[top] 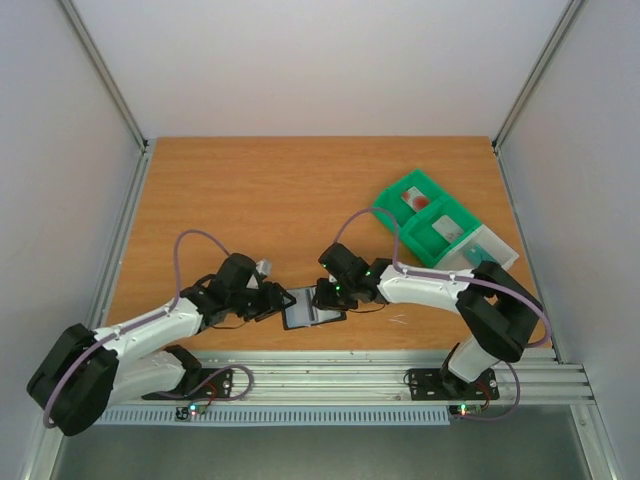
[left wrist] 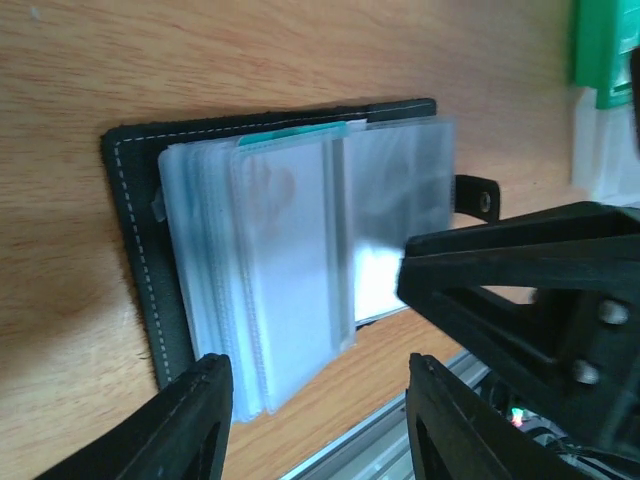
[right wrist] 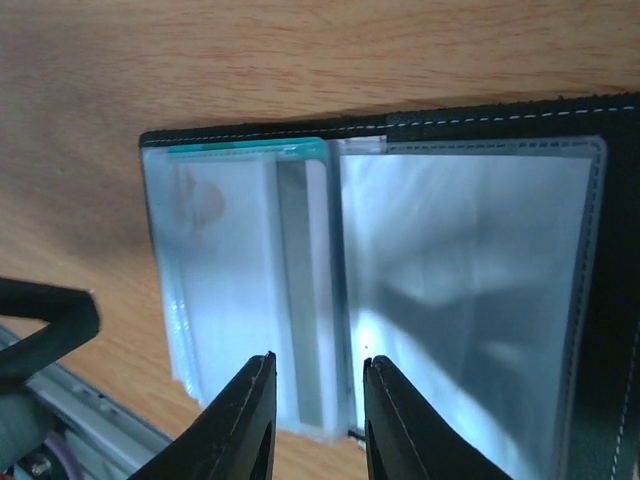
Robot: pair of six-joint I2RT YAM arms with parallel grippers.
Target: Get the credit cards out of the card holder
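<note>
The card holder (top: 312,312) lies open, lining up, on the counter (top: 260,200) close to its near edge, between the two arms, with the work of emptying it judged barely begun. Both credit cards sit inside its clear plastic sleeves (right wrist: 470,300): the pale card (right wrist: 215,270), with its round reddish mark, behind a cloudy sleeve on the left-hand leaf, and the teal card (right wrist: 250,150) showing only as a thin edge above it. Neither card has been slid free, so both remain to be drawn out. The right gripper (right wrist: 318,362) hovers at the sleeves' near edge by the fold, its jaws a narrow gap apart and clamping nothing that shows. The left gripper (left wrist: 320,370) stands about half open over the near corner of the sleeve stack, also holding nothing. The floppy, glossy sleeves overlapping the cards look like the main obstacle, and the two grippers crowd each other over the small wallet. Just in front of them runs the aluminium rail (top: 400,375). Well apart, at the far right, stands a green compartmented tray (top: 425,240) holding a pale item with a red mark (top: 415,200), too small to identify.
</note>
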